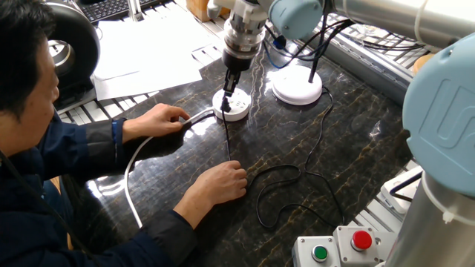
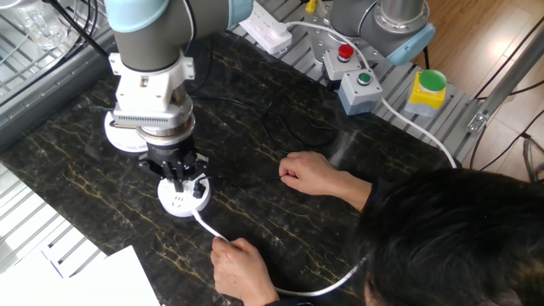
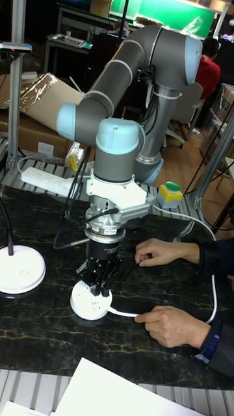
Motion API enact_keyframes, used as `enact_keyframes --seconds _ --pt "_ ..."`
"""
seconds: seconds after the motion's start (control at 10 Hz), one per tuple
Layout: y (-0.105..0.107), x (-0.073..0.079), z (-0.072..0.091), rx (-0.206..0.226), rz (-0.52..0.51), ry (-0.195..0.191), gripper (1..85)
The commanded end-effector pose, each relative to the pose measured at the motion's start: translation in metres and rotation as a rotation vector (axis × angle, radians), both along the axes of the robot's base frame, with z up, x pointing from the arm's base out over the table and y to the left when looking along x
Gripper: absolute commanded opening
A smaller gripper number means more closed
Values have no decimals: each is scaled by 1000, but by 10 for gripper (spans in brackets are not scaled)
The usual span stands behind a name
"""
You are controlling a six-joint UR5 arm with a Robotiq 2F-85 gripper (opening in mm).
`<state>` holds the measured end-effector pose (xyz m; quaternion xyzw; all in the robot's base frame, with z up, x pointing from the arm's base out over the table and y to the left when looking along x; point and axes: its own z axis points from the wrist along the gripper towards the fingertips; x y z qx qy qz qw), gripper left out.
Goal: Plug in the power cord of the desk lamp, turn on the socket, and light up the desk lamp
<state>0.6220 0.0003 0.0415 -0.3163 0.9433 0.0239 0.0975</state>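
Note:
The round white socket (image 1: pixel 233 108) lies on the dark marble table with the small black plug (image 1: pixel 225 104) of the power cord (image 1: pixel 227 137) standing in its top. My gripper (image 1: pixel 231 83) hangs straight down over the socket, its fingertips together just above the socket's top and holding nothing. The other fixed view has the gripper (image 2: pixel 180 174) over the socket (image 2: pixel 181 201), with the plug (image 2: pixel 199 189) beside the fingers. In the tall view the gripper (image 3: pixel 99 281) tapers down onto the socket (image 3: pixel 90 303). The desk lamp's white disc base (image 1: pixel 297 87) stands just behind, with its black stem rising from it.
A person's hands rest on the table: one (image 1: pixel 159 119) holds the socket's thick white cable (image 1: pixel 137 159), the other (image 1: pixel 221 182) lies on the looping black cord. A button box (image 1: pixel 341 247) and a white power strip (image 2: pixel 266 30) sit at the table's edges. Papers (image 1: pixel 145 52) lie beyond.

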Motion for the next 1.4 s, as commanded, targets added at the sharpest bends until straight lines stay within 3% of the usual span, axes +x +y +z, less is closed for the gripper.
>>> enact_keyframes --seconds 0.0,0.6,1.3 --pt "1 3 -6 11 -6 -16 13" --pt "0 -4 -13 15 -14 -20 13" --pt "-1 -1 -14 7 -18 -30 13"
